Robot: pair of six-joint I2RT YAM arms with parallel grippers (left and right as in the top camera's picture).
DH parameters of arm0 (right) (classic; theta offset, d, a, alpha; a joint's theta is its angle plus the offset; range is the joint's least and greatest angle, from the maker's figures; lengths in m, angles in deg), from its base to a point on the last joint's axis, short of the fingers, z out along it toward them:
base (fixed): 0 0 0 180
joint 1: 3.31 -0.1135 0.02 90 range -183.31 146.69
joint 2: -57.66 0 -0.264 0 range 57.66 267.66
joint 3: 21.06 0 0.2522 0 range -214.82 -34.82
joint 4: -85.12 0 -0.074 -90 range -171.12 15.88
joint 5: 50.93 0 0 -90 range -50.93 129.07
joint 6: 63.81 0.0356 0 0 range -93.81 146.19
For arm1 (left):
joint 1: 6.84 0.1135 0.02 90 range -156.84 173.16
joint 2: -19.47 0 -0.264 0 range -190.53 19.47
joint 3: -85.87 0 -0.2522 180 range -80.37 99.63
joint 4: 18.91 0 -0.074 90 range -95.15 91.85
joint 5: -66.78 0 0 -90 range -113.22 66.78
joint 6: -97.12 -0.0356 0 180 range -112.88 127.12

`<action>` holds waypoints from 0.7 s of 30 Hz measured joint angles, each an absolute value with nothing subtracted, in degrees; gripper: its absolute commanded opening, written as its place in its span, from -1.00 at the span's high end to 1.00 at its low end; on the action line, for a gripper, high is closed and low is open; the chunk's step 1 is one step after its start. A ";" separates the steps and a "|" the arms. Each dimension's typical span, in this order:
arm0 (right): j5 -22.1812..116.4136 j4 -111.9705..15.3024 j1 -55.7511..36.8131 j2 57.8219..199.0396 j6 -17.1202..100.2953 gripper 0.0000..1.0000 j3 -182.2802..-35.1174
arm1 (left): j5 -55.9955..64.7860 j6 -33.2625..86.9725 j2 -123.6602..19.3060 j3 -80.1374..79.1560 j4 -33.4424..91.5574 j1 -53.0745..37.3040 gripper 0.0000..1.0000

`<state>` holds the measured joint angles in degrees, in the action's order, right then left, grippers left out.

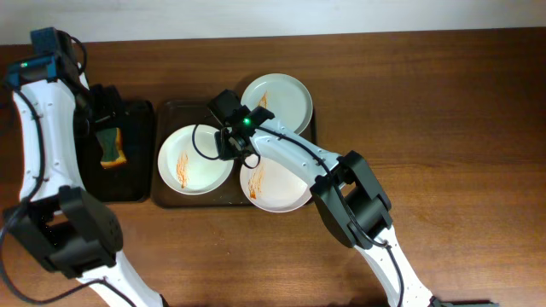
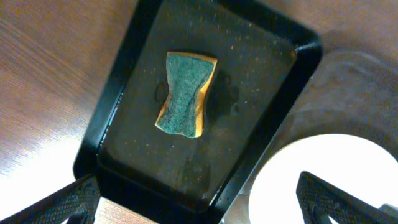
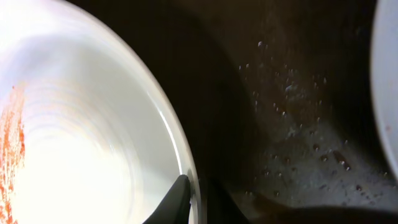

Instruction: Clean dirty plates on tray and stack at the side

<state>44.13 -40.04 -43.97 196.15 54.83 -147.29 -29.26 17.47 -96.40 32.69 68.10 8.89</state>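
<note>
Three white plates smeared with red sauce lie on a dark tray (image 1: 183, 111): a left plate (image 1: 194, 159), a back plate (image 1: 277, 101) and a front plate (image 1: 275, 183). My right gripper (image 1: 229, 141) is shut on the right rim of the left plate; the right wrist view shows its fingers (image 3: 198, 199) pinching that rim (image 3: 81, 143). My left gripper (image 1: 107, 119) hangs open and empty (image 2: 199, 199) above a green and yellow sponge (image 2: 185, 93) lying in a small black tray (image 2: 249, 74). The left plate's edge shows in the left wrist view (image 2: 323, 174).
The small black tray (image 1: 141, 170) with the sponge (image 1: 112, 147) stands just left of the plate tray. The wet tray floor (image 3: 280, 93) and another plate's edge (image 3: 388, 81) show in the right wrist view. Bare wooden table (image 1: 444, 128) lies to the right.
</note>
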 measured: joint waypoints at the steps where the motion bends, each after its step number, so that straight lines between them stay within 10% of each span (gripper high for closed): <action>1: 44.46 -39.65 -43.97 196.15 54.92 0.92 -147.29 | -29.26 17.47 -97.34 32.69 68.17 8.89 -0.98; 21: 45.60 -39.62 -43.58 196.15 55.71 0.92 -147.53 | -32.11 13.34 -109.41 32.40 62.97 8.89 -0.40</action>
<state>45.60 -39.62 -43.58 196.15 55.71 -147.53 -32.11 13.34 -109.41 32.40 62.97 8.89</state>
